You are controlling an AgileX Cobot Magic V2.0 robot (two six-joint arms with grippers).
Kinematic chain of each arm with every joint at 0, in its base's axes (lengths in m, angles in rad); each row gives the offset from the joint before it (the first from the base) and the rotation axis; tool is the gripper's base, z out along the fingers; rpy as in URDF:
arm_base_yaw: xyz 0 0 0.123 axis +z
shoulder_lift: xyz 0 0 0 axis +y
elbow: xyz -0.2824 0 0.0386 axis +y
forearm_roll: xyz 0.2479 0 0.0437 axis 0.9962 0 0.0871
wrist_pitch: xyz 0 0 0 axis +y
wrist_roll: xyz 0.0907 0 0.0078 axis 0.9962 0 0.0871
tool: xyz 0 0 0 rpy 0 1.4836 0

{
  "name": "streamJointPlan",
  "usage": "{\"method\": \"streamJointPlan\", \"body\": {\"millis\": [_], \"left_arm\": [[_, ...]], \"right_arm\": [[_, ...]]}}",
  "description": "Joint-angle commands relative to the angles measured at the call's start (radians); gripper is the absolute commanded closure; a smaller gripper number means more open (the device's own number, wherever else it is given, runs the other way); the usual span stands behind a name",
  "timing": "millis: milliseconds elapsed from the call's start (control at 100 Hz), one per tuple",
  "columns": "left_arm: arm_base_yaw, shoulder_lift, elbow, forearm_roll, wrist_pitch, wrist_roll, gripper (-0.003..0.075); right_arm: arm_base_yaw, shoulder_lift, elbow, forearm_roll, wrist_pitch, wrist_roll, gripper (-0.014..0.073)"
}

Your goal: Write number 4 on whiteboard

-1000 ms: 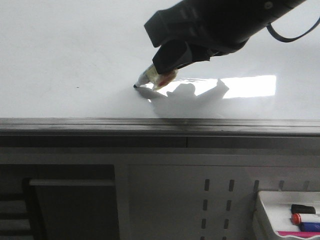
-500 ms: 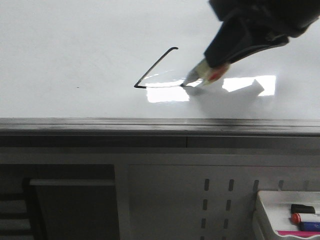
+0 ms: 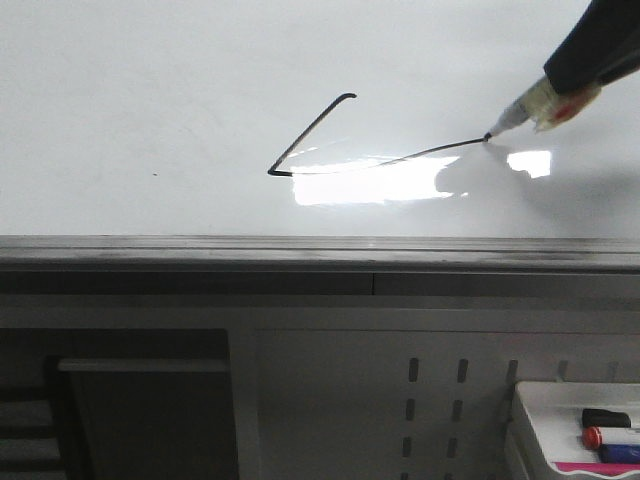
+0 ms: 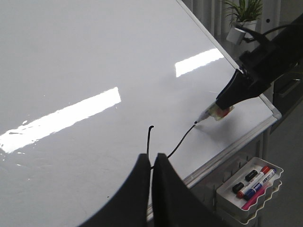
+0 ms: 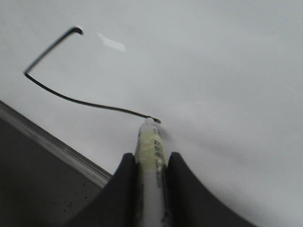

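The whiteboard (image 3: 150, 80) carries part of the number 4: a slanted black stroke (image 3: 312, 133) and a long crossbar (image 3: 420, 155) running right from its lower end. My right gripper (image 5: 150, 158) is shut on a marker pen (image 5: 150, 142), and the marker's tip (image 3: 488, 136) touches the board at the crossbar's right end. The right gripper also shows at the far right of the front view (image 3: 578, 72). My left gripper (image 4: 152, 158) is shut and empty, held in front of the board.
A grey edge rail (image 3: 300, 250) runs along the board's near side. Below it is a grey perforated panel (image 3: 440, 400) with a white tray (image 3: 530, 395) holding spare markers (image 3: 610, 437). A potted plant (image 4: 244, 14) stands beyond the board's far corner.
My right gripper has moved right with the marker, from the strokes' lower left corner to the far right, drawing the crossbar. Its shadow has moved right but still cuts across the light reflection.
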Motion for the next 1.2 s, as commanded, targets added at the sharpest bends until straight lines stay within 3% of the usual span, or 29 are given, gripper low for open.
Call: {"method": "streamJointPlan", "body": {"millis": [0,220,450,700,920,1190], "left_arm": [[0.001,0.009,-0.026,-0.02,-0.082,-0.007,0.0741],[0.001,0.009,-0.026,-0.02,-0.082,-0.007,0.0741],[0.001,0.009,-0.026,-0.02,-0.082,-0.007,0.0741],[0.001,0.009,-0.026,-0.02,-0.082,-0.007,0.0741],[0.001,0.009,-0.026,-0.02,-0.082,-0.007,0.0741],[0.001,0.009,-0.026,-0.02,-0.082,-0.007,0.0741]], "right_arm": [[0.045,-0.053,-0.062,0.054,-0.071,-0.002,0.0637],[0.146,0.007,-0.073,0.052,-0.214,-0.002,0.0637],[0.157,0.1,-0.073,0.052,-0.309,-0.002,0.0637],[0.157,0.15,-0.071,0.05,-0.259,-0.002,0.0637],[0.187,0.15,-0.049,0.05,-0.112,-0.002,0.0637],[0.268,0.15,0.022,0.054,-0.159,-0.002,0.0637]]}}
